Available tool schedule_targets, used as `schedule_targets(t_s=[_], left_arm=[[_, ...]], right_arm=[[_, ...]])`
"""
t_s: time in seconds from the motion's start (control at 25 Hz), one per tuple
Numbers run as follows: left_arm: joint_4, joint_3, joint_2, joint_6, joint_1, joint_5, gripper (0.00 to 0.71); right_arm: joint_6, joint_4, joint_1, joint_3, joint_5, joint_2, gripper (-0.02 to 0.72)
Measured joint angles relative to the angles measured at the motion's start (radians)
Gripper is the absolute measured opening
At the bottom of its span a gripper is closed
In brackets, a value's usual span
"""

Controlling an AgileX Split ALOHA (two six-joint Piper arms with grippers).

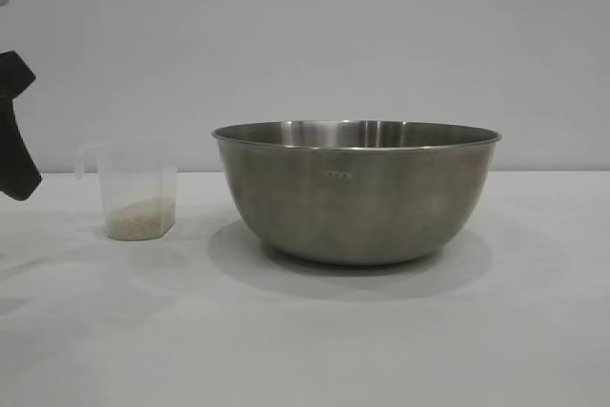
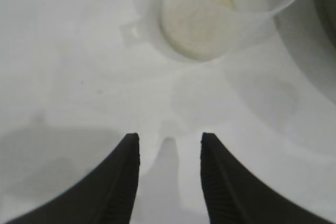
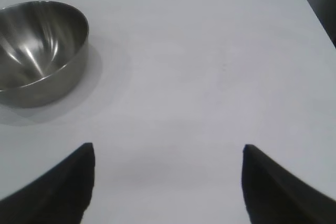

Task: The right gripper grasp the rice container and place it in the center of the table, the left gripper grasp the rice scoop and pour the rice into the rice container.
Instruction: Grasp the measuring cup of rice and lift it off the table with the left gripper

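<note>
Bowl (image 1: 355, 193) is sitting upright near the middle of the tabletop (image 1: 305, 331), so your first job, placing it centrally, is looking done. Why there: both arms can reach it, and its wide mouth is giving you a generous target for pouring.

Your right end effector (image 3: 168, 182) is hanging over bare tabletop, well apart from the bowl, which is lying at about ten o'clock in its own camera. Its jaws are standing wide apart with nothing between them. That fits an arm that is staying out of the pouring path.

The scoop (image 1: 138, 188) is standing upright on the tabletop at nine o'clock of the bowl in the outside view, near it but not touching. A shallow layer of rice (image 1: 140, 218) is lying in its bottom, and it is being kept upright so nothing spills before you lift it. Its little handle is sticking out on the side away from the bowl, toward your left arm, which is likely why you are coming in from that side.

Your left end effector (image 2: 170, 145) is pointing down at the tabletop with the scoop at twelve o'clock ahead of it. Its jaws are standing partly open, a narrow gap between them, gripping nothing; that gap is looking about right for the thin handle. You are not yet touching the scoop, so the grasp is the step in hand.
</note>
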Motion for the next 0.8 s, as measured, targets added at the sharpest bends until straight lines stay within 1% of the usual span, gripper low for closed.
schedule_targets(t_s=[0.12, 0.2, 0.36, 0.44, 0.56, 0.64, 0.8], left_arm=[[0.000, -0.030, 0.000, -0.158, 0.000, 0.048, 0.249], [0.000, -0.057, 0.000, -0.255, 0.000, 0.123, 0.249], [0.000, -0.139, 0.000, -0.432, 0.000, 0.318, 0.249], [0.000, -0.191, 0.000, -0.535, 0.000, 0.380, 0.249], [0.000, -0.257, 0.000, -0.698, 0.000, 0.406, 0.249], [0.000, -0.305, 0.000, -0.851, 0.000, 0.405, 0.249], [0.000, -0.384, 0.000, -1.201, 0.000, 0.356, 0.249]], right_arm=[[0.000, 0.000, 0.000, 0.000, 0.000, 0.000, 0.532], [0.000, 0.000, 0.000, 0.000, 0.000, 0.000, 0.532], [0.000, 0.000, 0.000, 0.000, 0.000, 0.000, 0.532], [0.000, 0.000, 0.000, 0.000, 0.000, 0.000, 0.532], [0.000, 0.000, 0.000, 0.000, 0.000, 0.000, 0.532], [0.000, 0.000, 0.000, 0.000, 0.000, 0.000, 0.532], [0.000, 0.000, 0.000, 0.000, 0.000, 0.000, 0.532]])
